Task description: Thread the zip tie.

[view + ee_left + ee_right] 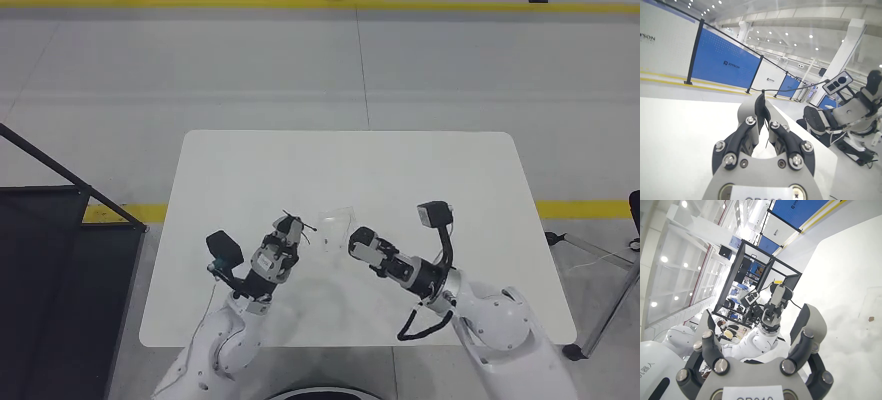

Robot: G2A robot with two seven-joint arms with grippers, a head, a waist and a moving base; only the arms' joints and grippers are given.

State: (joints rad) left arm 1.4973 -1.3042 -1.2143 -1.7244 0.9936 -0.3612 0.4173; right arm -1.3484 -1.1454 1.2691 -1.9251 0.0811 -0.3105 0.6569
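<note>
My left hand (763, 111) is clenched on the black zip tie (763, 92). The strap is pinched between its pads and pokes out past the fingertips, over the front part of the desk (450, 200). My right hand (755, 311) faces it from nearby, fingers spread wide, released and holding nothing.

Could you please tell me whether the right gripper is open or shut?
Open. In its own wrist view, the right gripper has its fingers spread wide apart, with nothing held between them.
</note>
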